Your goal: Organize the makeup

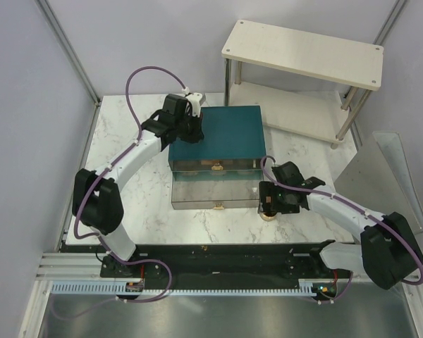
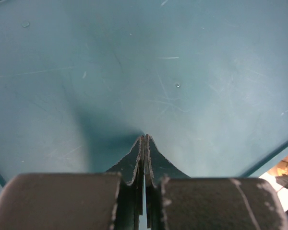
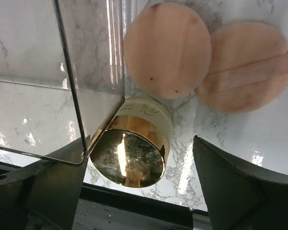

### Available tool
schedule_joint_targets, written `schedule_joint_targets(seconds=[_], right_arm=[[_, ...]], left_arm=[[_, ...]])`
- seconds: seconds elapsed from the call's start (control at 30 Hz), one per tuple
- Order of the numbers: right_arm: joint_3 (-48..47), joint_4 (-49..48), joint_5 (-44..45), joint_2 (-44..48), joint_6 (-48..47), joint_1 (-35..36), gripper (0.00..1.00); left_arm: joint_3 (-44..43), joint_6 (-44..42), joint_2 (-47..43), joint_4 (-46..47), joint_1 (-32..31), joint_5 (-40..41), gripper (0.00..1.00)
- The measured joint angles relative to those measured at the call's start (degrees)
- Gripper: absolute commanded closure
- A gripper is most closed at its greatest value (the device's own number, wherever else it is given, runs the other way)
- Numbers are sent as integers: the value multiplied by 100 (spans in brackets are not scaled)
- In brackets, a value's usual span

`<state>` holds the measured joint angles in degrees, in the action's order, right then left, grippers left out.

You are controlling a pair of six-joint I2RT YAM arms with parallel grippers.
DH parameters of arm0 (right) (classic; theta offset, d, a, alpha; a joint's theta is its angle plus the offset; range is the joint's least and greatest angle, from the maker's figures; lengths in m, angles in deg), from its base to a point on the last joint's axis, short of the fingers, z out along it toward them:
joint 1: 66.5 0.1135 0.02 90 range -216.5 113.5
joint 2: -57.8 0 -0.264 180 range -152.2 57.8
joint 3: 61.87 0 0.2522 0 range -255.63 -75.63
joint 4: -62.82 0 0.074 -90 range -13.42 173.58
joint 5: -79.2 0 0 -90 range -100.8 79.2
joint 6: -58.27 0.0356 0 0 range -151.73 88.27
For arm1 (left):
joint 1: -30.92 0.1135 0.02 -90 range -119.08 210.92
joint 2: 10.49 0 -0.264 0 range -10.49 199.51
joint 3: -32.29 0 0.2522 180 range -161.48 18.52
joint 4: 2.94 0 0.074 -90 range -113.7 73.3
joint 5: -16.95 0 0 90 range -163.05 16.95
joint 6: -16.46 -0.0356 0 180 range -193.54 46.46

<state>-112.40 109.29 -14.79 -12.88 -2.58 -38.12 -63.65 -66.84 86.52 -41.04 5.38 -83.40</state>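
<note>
The round gold-rimmed compact (image 3: 132,151) stands on the marble against the corner of a clear pulled-out drawer (image 3: 62,76). Two peach-pink round pads (image 3: 167,50) (image 3: 245,67) lie flat just beyond it, overlapping slightly. My right gripper (image 3: 140,158) is open and hovers over the compact, one finger on each side, not touching it. In the top view the right gripper (image 1: 269,205) is at the drawer's front right corner. My left gripper (image 2: 145,138) is shut and empty, its tips on the top of the teal box (image 2: 182,72), near its back left corner (image 1: 192,128). Both tubes are out of view.
The teal box (image 1: 225,134) stands mid-table with a clear drawer (image 1: 215,191) pulled out toward the front. A white two-tier shelf (image 1: 303,49) stands at the back right. A black rail (image 1: 218,257) runs along the table's front edge. A grey panel (image 1: 388,169) leans at the right.
</note>
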Motion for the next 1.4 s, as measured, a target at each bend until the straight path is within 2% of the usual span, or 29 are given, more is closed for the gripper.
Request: schedule_joint_targets(seconds=[0.07, 0.1, 0.17, 0.2, 0.23, 0.3, 0.33, 0.53, 0.83, 1.03, 1.17, 1.4], right_arm=[[7, -144, -7, -79, 28, 7, 19], [9, -190, -11, -96, 33, 28, 29], [11, -275, -42, -138, 79, 59, 43], [11, -299, -48, -160, 96, 76, 63], [9, -323, -46, -168, 133, 79, 72], [9, -361, -15, -175, 184, 76, 87], [9, -358, 2, -177, 214, 76, 89], [-57, -101, 280, -116, 367, 92, 100], [-577, 1029, 625, 807, 363, 63, 100], [-1322, 1257, 442, 1298, 188, 61, 100], [-1600, 1108, 177, 1071, 42, 63, 100], [-1775, 505, -155, -9, -120, 66, 99]], left_arm=[[-4, 35, 2, -2, 9, -57, 98], [-7, 50, 4, -2, 9, -79, 98], [-7, 68, 13, -2, 11, -118, 98], [-7, 76, 20, -2, 11, -155, 98], [-7, 79, 22, 0, 11, -190, 98], [-7, 83, 24, 0, 11, -221, 98], [-7, 81, 26, 0, 11, -227, 98], [-122, 87, 142, 0, 11, -280, 98], [-332, 122, 343, -2, 11, -354, 98], [-345, 146, 358, 4, 11, -356, 98], [-345, 184, 358, 4, 11, -354, 98], [-313, 227, 356, 44, 11, -356, 98]])
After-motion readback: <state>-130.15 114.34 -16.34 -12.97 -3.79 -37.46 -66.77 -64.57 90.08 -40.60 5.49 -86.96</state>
